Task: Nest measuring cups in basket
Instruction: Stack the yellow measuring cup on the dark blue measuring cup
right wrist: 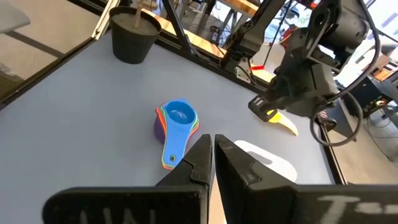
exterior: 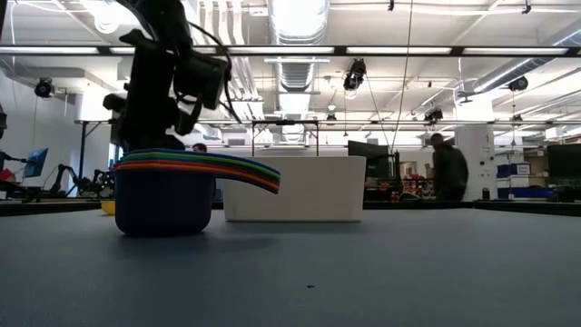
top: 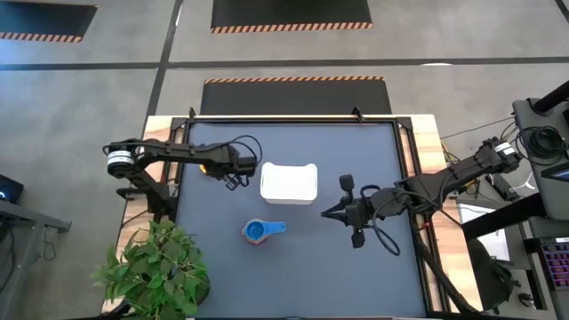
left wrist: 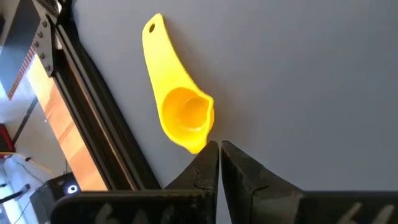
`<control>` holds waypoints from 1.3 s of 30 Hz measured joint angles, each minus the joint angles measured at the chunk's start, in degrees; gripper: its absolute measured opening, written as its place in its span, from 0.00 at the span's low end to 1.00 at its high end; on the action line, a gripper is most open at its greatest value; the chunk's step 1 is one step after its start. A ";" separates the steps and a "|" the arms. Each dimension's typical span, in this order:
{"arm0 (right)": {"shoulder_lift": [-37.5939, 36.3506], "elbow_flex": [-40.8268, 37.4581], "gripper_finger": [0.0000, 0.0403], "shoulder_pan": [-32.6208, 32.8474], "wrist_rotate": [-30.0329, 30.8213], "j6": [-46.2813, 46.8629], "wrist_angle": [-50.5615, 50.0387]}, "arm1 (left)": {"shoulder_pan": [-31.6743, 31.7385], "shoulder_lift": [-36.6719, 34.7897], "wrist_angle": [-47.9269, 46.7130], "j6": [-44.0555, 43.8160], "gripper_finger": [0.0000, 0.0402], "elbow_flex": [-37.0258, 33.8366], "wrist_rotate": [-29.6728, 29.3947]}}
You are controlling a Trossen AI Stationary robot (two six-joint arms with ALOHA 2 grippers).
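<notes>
A stack of nested measuring cups (top: 257, 232) stands on the mat near the table's near side, a blue cup on top and its handles (right wrist: 173, 148) fanned toward the right. In the low view the stack (exterior: 165, 195) shows coloured rims. A lone yellow cup (left wrist: 180, 109) lies on the mat at the far left, handle pointing away from my left gripper. The white basket (top: 289, 182) sits mid-table. My left gripper (left wrist: 217, 148) is shut, its tips over the yellow cup's bowl. My right gripper (top: 331, 212) is shut, hovering right of the stack and basket. My left gripper has its shut fingertips (left wrist: 208, 152) over the rim of the yellow cup's bowl (left wrist: 194, 142), coming from above at a slant. I cannot tell whether they touch it. The cup lies flat on the mat.
A potted plant (top: 153, 271) stands at the near-left corner. A black frame rail (left wrist: 93, 118) runs close to the left of the yellow cup. Open mat lies between the stack and the near edge. A person (exterior: 447, 168) stands in the room beyond.
</notes>
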 joint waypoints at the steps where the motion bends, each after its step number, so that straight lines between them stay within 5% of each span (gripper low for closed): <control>1: -0.02 0.00 0.02 0.00 0.00 0.00 0.05 | 0.20 0.00 0.15 0.01 0.00 -0.48 0.04; 27: -0.08 -0.26 0.02 -0.02 0.04 0.13 -0.76 | 7.99 -0.39 10.51 2.81 0.01 -5.98 -1.54; 39: -0.08 -0.26 0.02 -0.02 0.04 0.15 -0.76 | 8.07 -0.39 10.55 0.22 0.24 -6.11 -1.66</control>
